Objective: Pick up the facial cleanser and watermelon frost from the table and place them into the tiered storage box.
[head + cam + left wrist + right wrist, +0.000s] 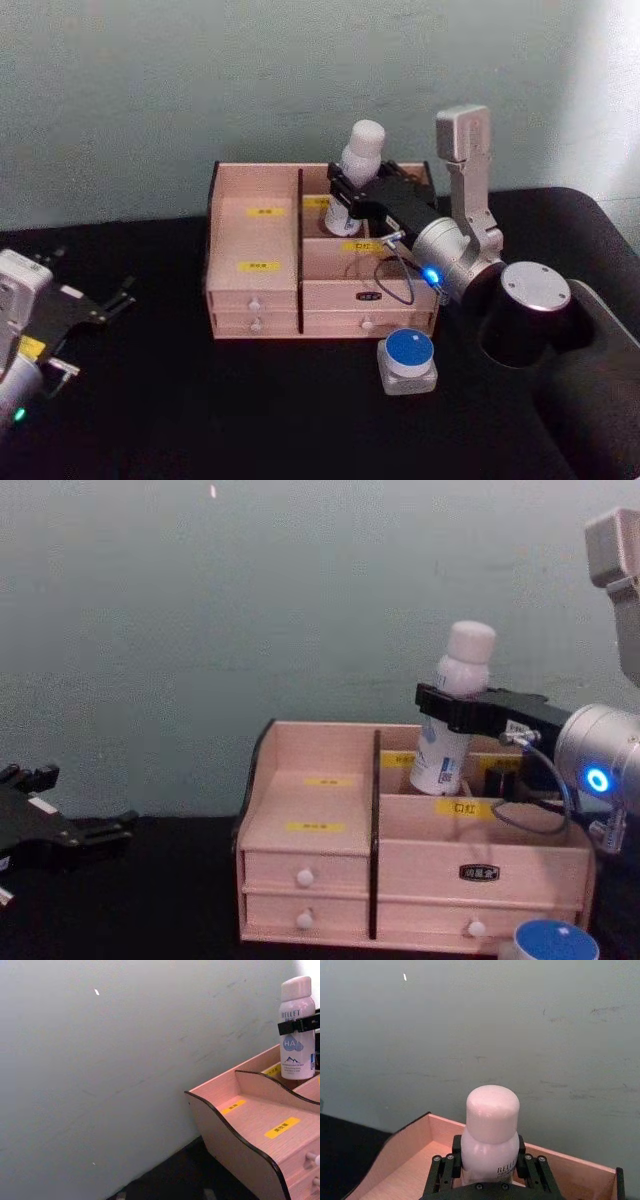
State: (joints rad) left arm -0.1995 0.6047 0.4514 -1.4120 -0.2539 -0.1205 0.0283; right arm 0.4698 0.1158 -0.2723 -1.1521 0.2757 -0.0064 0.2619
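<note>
Right claw (345, 200): reaching over the right half of the box from the front right. Clamped on the cleanser just below its shoulder. Black fingers (442, 1170) pressed against both sides of the bottle in the right wrist view. Blue light lit on the wrist.

Cleanser (362, 150): white bottle with a rounded cap and blue print on the front. Close to upright, cap leaning slightly. Lower part down inside the back right compartment of the box, behind a step with a yellow label. Base in view just above the edge of the wood in front, still held above the compartment floor.

Frost (408, 360): small pale square pot with a round blue lid. Standing on the table just in front of the box's right front corner, apart from both claws.

Box (256, 190): pale wood with dark edges, stepped from back to front. Dark divider between left and right halves. Yellow labels on the steps, two rows of white-knobbed drawers along the front.

Left claw (110, 305): low at the far left above the table, well apart from the box. Fingers spread, gripping nothing.

Table (200, 420): black.

Wall (150, 80): pale grey-green, right behind the box.
</note>
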